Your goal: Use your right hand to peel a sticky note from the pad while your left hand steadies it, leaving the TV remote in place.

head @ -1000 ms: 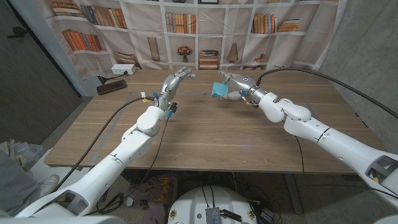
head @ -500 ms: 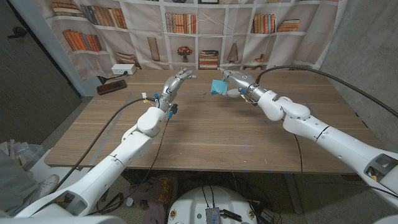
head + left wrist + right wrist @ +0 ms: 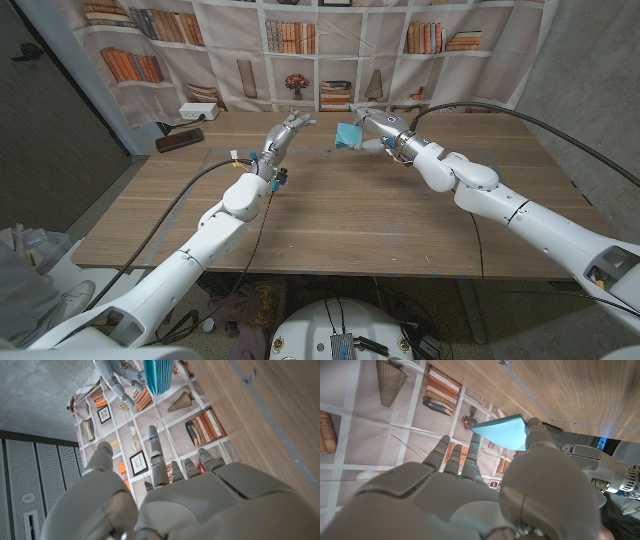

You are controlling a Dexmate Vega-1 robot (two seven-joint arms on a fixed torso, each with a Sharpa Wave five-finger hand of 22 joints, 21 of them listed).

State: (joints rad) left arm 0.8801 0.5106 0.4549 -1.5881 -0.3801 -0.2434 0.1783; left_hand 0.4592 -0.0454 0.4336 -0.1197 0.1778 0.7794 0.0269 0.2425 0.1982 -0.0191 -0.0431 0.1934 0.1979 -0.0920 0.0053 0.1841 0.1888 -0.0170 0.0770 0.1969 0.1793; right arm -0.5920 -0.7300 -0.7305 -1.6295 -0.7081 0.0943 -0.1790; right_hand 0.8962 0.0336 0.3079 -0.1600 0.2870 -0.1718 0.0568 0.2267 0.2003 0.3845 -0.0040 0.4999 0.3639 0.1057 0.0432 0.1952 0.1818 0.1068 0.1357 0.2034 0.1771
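Observation:
My right hand holds the blue sticky note pad in the air above the far middle of the table, pinched between thumb and fingers. In the right wrist view the pad sticks out past my thumb. My left hand is raised a little to the left of the pad, apart from it, fingers extended and holding nothing. In the left wrist view the pad hangs beyond my left hand. The dark TV remote lies near the table's far left corner.
A white box sits at the far left edge behind the remote. A bookshelf-print curtain hangs behind the wooden table. Cables run along both arms.
My right hand has carried the pad slightly farther away and upward. The left hand has stayed almost still.

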